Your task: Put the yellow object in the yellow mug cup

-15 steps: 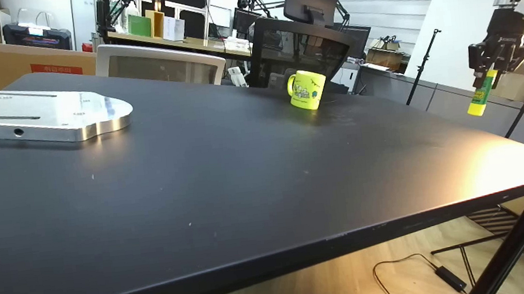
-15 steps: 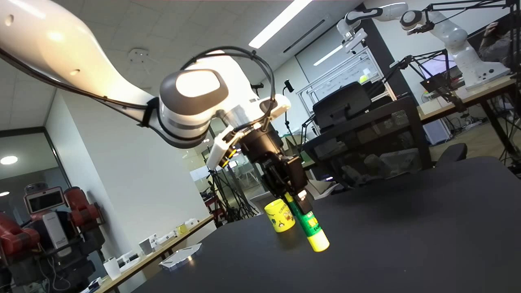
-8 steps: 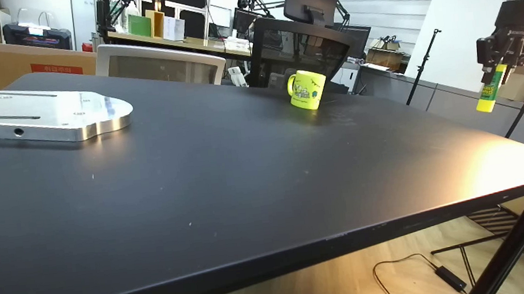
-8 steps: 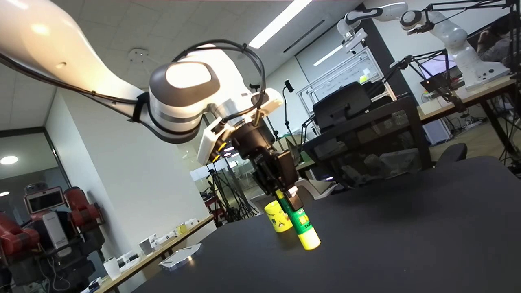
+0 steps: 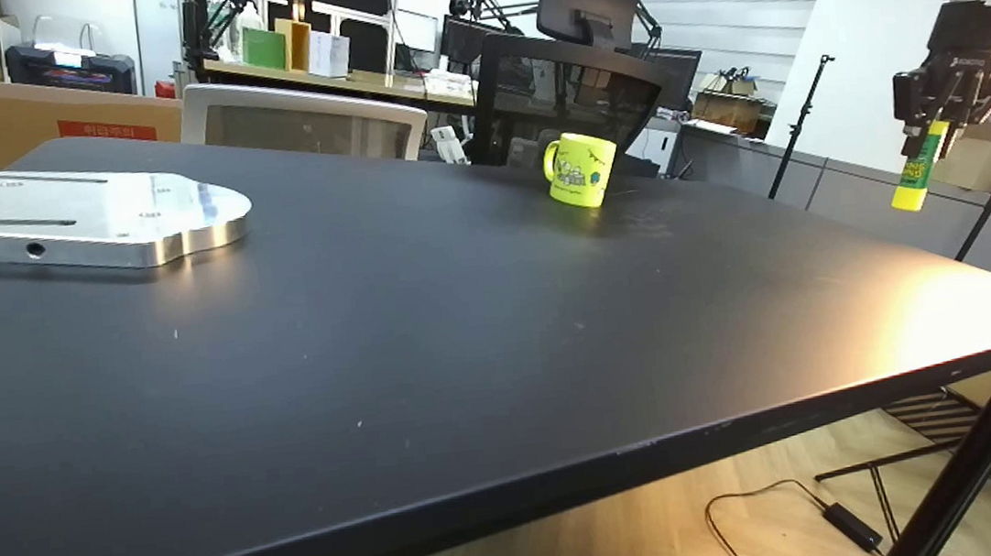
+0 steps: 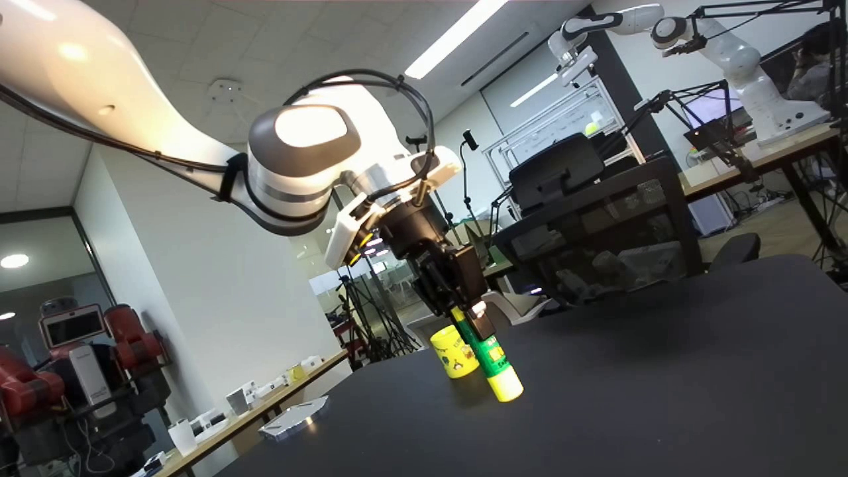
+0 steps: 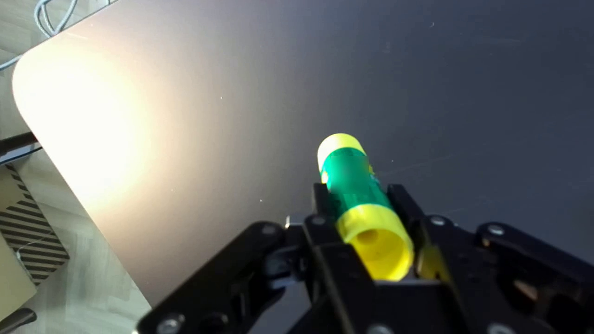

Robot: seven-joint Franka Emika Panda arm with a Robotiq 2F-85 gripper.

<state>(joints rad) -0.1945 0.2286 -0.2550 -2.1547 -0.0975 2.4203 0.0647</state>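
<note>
The yellow object, a green and yellow glue stick (image 5: 916, 175), hangs tilted in my gripper (image 5: 927, 144) above the dark table, its yellow end pointing down. It also shows in an exterior view (image 6: 498, 368) and in the wrist view (image 7: 349, 174). There both fingers of my gripper (image 7: 357, 191) press on its sides, with its hollow yellow end toward the camera. The yellow mug cup (image 5: 581, 170) stands upright on the table, apart from the gripper. In an exterior view the mug (image 6: 454, 351) shows behind the glue stick, partly covered. It is out of the wrist view.
The dark table (image 5: 428, 340) lies below the gripper; its rounded corner shows in the wrist view (image 7: 153, 195). A silver metal plate (image 5: 167, 216) lies on the table, also in an exterior view (image 6: 295, 417). Chairs (image 5: 304, 118) stand behind the table's far edge.
My gripper, holding the glue stick, has shifted slightly and risen a little, then moved slightly back. The mug has not moved.
</note>
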